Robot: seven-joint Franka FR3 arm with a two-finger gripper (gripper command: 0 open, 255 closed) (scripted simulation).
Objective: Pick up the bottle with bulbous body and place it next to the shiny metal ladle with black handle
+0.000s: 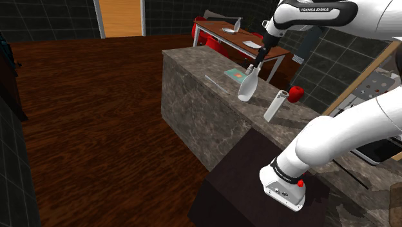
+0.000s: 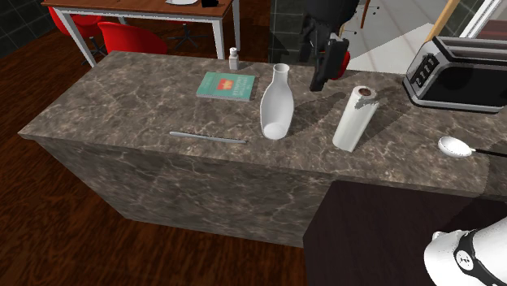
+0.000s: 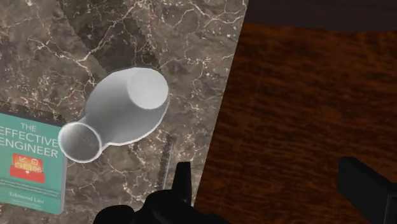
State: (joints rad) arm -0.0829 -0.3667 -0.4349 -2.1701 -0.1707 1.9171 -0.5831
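A white bottle [image 2: 276, 101] with a narrow neck and bulbous body stands upright on the dark marble counter [image 2: 122, 97]. It also shows in the shoulder view [image 1: 248, 84] and from above in the wrist view [image 3: 124, 111]. My black gripper [image 2: 327, 61] hangs open well above the counter, a little to the second exterior view's right of the bottle's neck, touching nothing. Its fingers [image 3: 182, 181] stand wide apart, with the bottle off to one side of them. The shiny ladle [image 2: 455, 146] with a dark handle lies at the counter's right end in the second exterior view.
A white paper roll [image 2: 354, 119] stands between bottle and ladle. A teal book [image 2: 226, 85], a thin metal rod [image 2: 207, 136] and a small bottle [image 2: 234, 58] lie on the counter. A toaster [image 2: 463, 73] sits behind the ladle. A red apple [image 1: 296, 94] rests beyond the roll.
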